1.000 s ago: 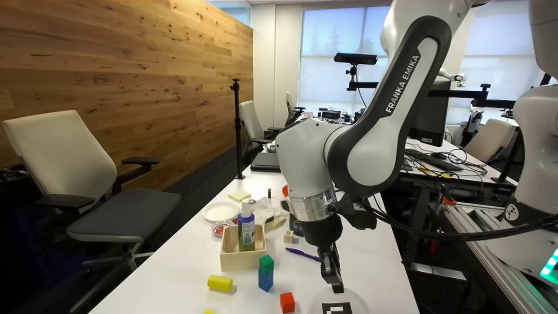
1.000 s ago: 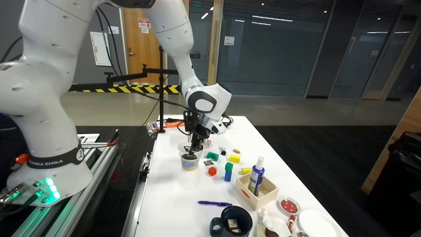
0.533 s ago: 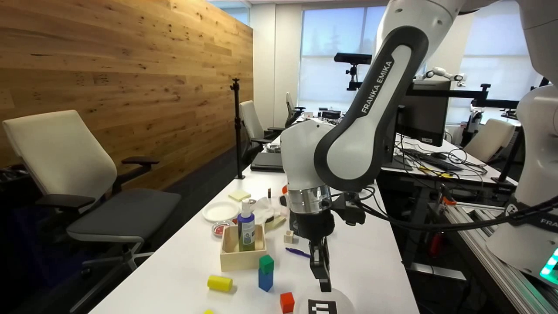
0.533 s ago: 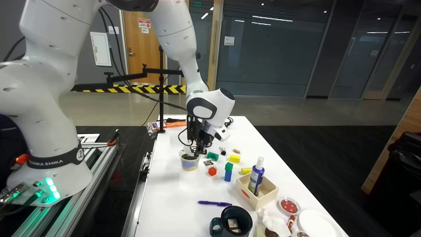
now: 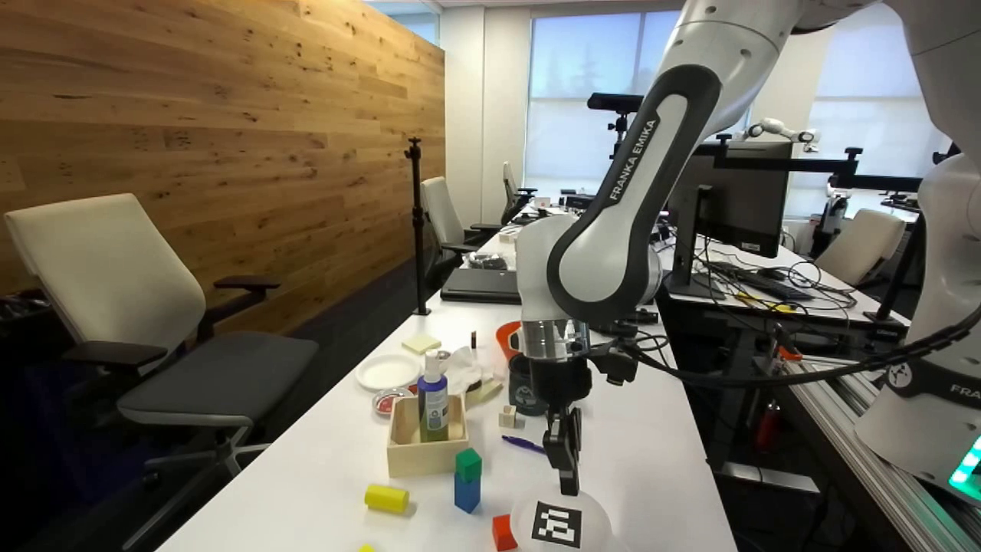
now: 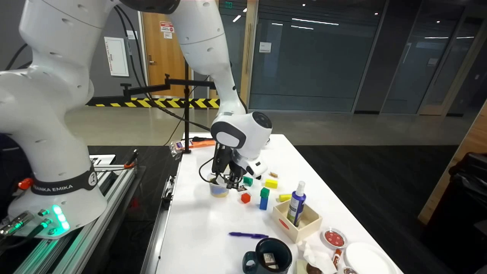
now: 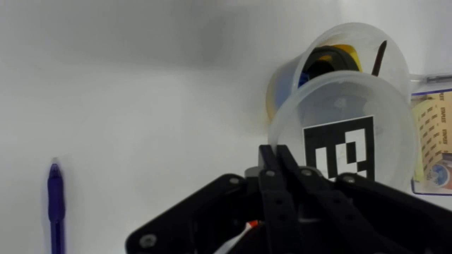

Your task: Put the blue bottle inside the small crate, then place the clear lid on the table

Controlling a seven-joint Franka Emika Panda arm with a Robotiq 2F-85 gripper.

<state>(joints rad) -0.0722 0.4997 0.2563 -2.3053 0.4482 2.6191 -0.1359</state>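
Clear lid [image 7: 340, 130] nearer red block [image 5: 503, 533], pinched in tool [image 7: 274, 151]

Fingers [image 7: 271, 180] downward, close together.

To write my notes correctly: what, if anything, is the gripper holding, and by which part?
The gripper holds the clear lid by its rim, pinched at one edge.

Crate [image 5: 428, 459] and pen [image 6: 248, 235] on table [image 6: 205, 224]
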